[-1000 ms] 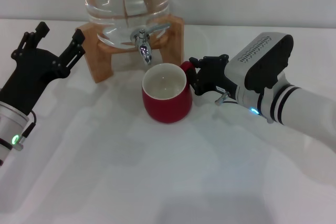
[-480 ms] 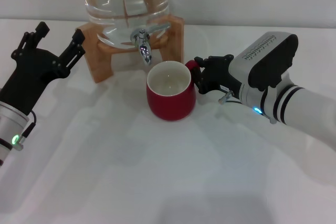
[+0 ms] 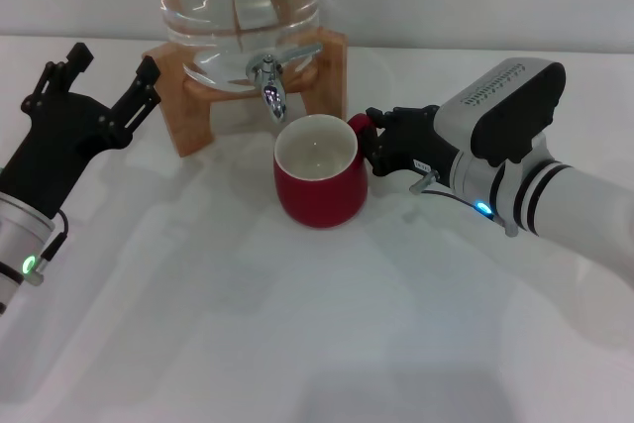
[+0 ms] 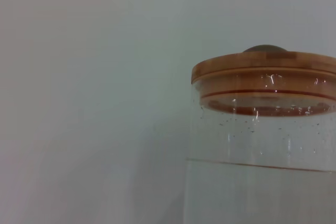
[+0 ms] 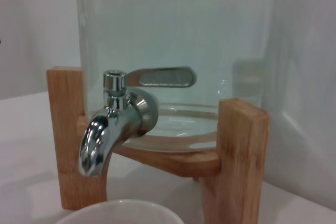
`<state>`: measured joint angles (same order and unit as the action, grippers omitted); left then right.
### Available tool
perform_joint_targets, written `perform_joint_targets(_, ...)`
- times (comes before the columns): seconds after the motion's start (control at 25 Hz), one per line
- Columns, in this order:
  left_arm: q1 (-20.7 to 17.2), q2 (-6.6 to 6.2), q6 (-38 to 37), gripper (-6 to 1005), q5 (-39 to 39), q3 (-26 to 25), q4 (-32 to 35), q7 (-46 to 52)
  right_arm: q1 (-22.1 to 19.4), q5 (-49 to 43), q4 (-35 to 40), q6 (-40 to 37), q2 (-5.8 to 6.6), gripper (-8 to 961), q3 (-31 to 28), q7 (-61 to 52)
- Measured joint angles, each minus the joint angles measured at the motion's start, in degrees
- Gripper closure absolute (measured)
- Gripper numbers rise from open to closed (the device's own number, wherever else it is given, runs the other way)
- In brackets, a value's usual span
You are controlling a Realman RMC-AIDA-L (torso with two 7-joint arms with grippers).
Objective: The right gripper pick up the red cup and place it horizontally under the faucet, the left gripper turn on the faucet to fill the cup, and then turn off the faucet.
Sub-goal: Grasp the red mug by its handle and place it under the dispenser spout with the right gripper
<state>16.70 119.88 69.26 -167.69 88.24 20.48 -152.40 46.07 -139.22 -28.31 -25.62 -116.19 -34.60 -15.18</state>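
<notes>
Between the prongs of the right gripper (image 3: 374, 143), the red loop handle of the red cup (image 3: 319, 185) is clamped; the jaws are closed on that handle from the cup's right side. The cup is held upright with its white interior exposed, its base at or just above the white table (image 3: 297, 344); contact with the surface cannot be determined. The cup body is located directly ahead of the right jaws, and its rim is positioned just below and slightly in front of the spout of the faucet (image 3: 270, 86). No water stream is visible at the spout.

The faucet is fitted to the clear water jar (image 3: 238, 7), which is seated in a wooden stand (image 3: 178, 96). In the right wrist view, the chrome faucet (image 5: 113, 124) is shown with its spout pointing downward and its thin lever handle (image 5: 163, 77) lying roughly level, extending sideways across the jar front. The white rim of the cup (image 5: 118, 211) is seen just below the spout, apart from it.

Just to the left of the stand, the left gripper (image 3: 99, 81) is held above the table with its jaws apart and nothing between them. The stand's near post lies just beyond its prong tips, not touched. In the left wrist view, the jar's wooden lid (image 4: 265, 72) and the water line beneath it are shown.
</notes>
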Motion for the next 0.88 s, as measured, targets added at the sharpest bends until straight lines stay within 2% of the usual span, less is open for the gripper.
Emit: perform_joint_targets(0.88,0.0,0.0,-0.1,119,0.1,0.1,-0.5,0.0,-0.5,0.9,-1.7,0.3,0.0,752,-0.8,-1.5)
